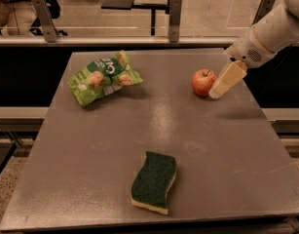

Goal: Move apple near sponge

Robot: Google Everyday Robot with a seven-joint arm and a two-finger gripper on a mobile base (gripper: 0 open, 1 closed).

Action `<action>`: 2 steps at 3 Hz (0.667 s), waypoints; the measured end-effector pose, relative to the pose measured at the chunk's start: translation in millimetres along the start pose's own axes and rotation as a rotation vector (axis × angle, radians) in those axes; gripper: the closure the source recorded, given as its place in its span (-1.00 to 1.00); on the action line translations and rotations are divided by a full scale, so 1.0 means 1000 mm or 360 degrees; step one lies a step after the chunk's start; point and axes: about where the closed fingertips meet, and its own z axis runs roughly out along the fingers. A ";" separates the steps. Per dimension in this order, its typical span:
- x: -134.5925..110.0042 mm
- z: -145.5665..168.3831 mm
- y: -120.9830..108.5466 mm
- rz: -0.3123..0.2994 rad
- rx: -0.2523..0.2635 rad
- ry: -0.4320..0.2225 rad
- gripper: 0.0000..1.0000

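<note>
The small red apple [203, 82] stands on the grey table [222, 150] at the far right. The sponge [154, 181], dark green on top with a pale yellow base, lies near the front edge, a little right of the middle. My gripper [220, 87] comes in from the upper right on a white arm. Its pale finger [228, 79] slants down and sits right beside the apple's right side, touching or nearly touching it. The apple is far from the sponge.
A bright green snack bag [103, 77] lies at the table's far left. Behind the table runs a rail with metal posts [174, 12]. Chairs and desks stand farther back.
</note>
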 end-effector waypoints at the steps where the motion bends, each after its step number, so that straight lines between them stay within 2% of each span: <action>1: 0.001 0.020 -0.005 0.0030 -0.0051 -0.0012 -1.00; 2: -0.002 0.038 -0.002 0.0034 -0.0115 -0.0023 -0.96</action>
